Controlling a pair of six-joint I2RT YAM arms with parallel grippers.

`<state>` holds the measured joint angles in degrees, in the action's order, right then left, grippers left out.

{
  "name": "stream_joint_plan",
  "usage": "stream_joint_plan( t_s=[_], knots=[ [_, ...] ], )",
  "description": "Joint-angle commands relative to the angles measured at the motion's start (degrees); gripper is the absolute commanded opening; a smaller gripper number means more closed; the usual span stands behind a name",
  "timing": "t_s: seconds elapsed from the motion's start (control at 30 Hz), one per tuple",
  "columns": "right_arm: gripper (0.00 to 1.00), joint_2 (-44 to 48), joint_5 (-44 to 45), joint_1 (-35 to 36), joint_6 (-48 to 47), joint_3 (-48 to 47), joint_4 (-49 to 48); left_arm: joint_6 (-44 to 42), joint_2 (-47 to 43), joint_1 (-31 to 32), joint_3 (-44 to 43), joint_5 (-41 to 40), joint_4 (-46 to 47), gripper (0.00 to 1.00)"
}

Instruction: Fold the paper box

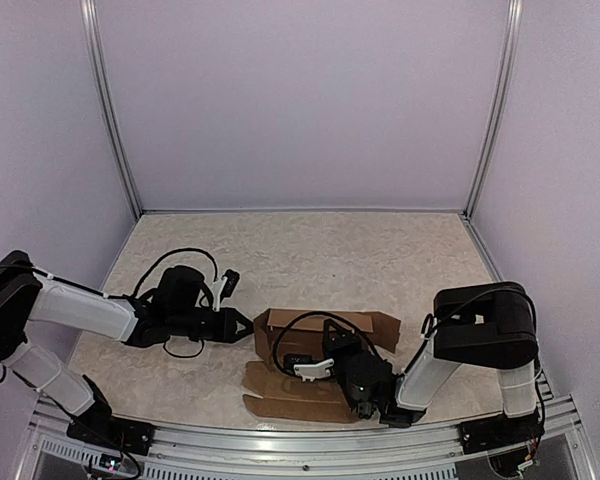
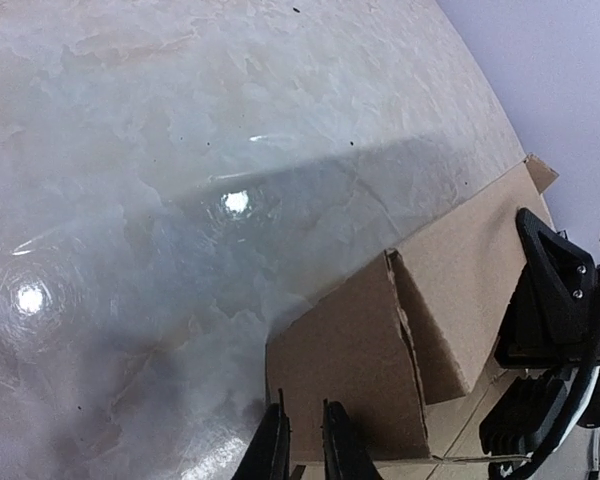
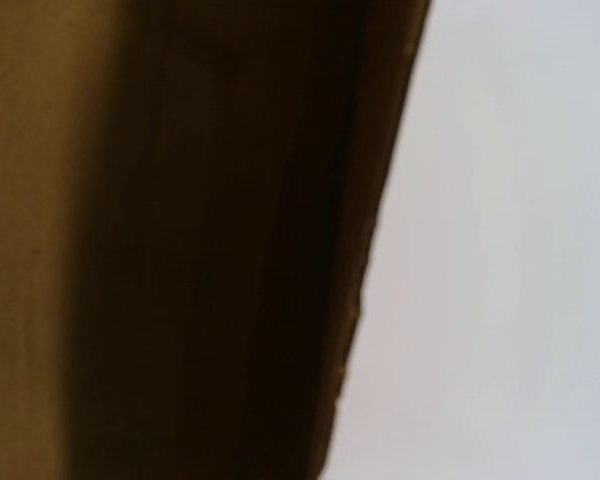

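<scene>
Right arm (image 1: 420,375) low in paper box (image 1: 290,400), jaws together; left jaws' state unclear.

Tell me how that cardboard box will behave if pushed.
The cardboard box looks thin and half-folded, so probably light and apt to slide on the glossy table. Its creased flaps would likely bend rather than stay stiff.

box (image 1: 290,398): plain brown cardboard (reads dark brown in shadow in the right wrist view). table (image 1: 330,250): cream with grey-beige marbling and white glare spots on the left. walls (image 1: 300,100): flat pale lilac. corner posts (image 1: 110,110) and near rail (image 1: 280,440): silver. left arm (image 1: 80,308) and right arm (image 1: 425,378): white links, black joints, black cables. left gripper (image 1: 248,327): black.
</scene>
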<state>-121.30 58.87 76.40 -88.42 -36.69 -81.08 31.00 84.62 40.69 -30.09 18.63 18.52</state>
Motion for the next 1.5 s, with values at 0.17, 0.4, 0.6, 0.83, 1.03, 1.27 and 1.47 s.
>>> stream_joint_plan(
  t_s=[0.17,0.4,0.6,0.83,1.03,1.27,1.47],
  knots=[
    [0.0,-2.16,1.83,2.11,0.22,1.95,-10.59,-0.11,-2.03,4.34,1.43,-8.31,-3.75,0.2],
    [0.0,-1.71,2.12,2.32,0.04,2.67,-10.58,-0.16,-4.51,7.19,3.67,-13.13,-2.09,0.44],
    [0.0,-1.24,2.47,2.91,-0.45,3.32,-10.59,-1.15,-4.9,10.19,4.31,-16.44,-1.62,0.5],
    [0.0,-0.54,3.46,3.77,-0.93,4.2,-10.59,-1.65,-4.82,13.44,4.66,-18.41,0.46,0.51],
    [0.0,-0.17,3.7,4.14,-1.4,4.48,-10.59,-2.16,-4.16,15.44,4.32,-20.51,1.38,0.51],
    [0.0,-0.19,3.92,4.57,-1.97,4.04,-10.59,-2.79,-3.13,17.32,3.24,-21.46,2.05,0.51],
    [0.0,0.15,4.2,4.84,-2.04,3.81,-10.59,-4.29,-2.33,18.52,0.82,-23.01,0.28,0.51]
  ],
)
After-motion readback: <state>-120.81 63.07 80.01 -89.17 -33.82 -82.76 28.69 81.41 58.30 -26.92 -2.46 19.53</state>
